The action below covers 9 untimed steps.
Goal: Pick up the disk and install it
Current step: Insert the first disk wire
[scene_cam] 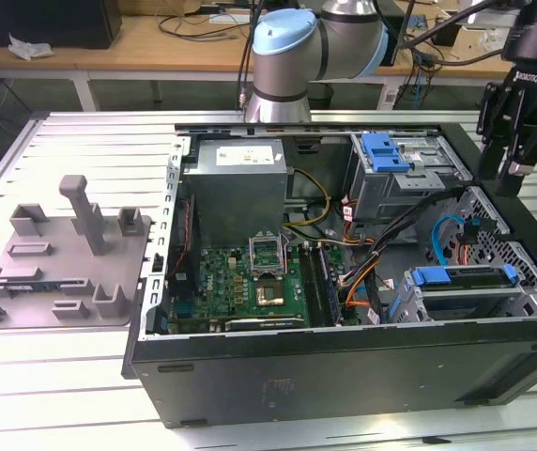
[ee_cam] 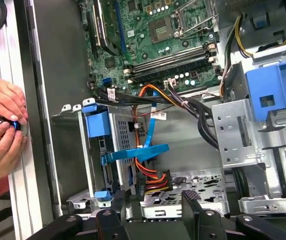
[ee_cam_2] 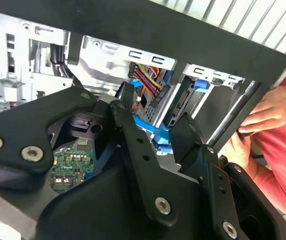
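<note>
The disk sits slotted in the lower drive cage at the front right corner of the open computer case. It is seen edge-on, with its blue carrier frame along the top. In the first wrist view the blue frame shows at the cage, and the drive itself is mostly hidden by the cage's metal. My gripper hangs above the case's right wall, apart from the disk. Both wrist views show its black fingers spread with nothing between them.
A person's hands rest on the table rail beside the case, around a small black object. Inside the case lie the motherboard, cable bundles, the power supply and an upper blue-tabbed cage. A grey fixture stands on the exterior view's left.
</note>
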Available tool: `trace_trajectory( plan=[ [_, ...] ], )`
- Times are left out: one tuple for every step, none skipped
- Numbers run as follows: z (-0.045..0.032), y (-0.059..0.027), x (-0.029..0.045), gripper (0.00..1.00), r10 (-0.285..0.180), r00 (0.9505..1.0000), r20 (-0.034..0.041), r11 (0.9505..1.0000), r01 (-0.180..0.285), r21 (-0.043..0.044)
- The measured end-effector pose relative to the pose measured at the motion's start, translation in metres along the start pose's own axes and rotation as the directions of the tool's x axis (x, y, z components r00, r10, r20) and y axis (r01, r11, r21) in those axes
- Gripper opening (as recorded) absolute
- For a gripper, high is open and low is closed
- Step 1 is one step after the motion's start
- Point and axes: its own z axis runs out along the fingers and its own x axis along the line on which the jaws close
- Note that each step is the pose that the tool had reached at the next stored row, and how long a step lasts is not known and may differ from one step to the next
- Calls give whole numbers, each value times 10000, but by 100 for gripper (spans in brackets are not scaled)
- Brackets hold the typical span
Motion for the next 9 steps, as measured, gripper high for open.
trace_trajectory(
  plan=[
    [4, -1, 4, 56, 8, 10000, -69, 10000, -8, 11],
    [5, -3, 10, 56, 38, 9992, -407, 10000, -36, 63],
    [5, -4, 11, 56, 53, 9983, -579, 10000, -48, 86],
    [6, -4, 11, 56, 72, 9968, -790, 9999, -64, 114],
    [7, -4, 11, 56, 88, 9954, -955, 9999, -75, 137],
    [10, -4, 10, 56, 98, 9945, -1045, 9999, -82, 151],
    [24, -4, 5, 56, 110, 9941, -1080, 9998, -94, 153],
    [40, -5, -1, 56, 131, 9940, -1081, 9998, -116, 145],
    [60, -6, -8, 56, 188, 9940, -1081, 9998, -175, 122]
  ],
)
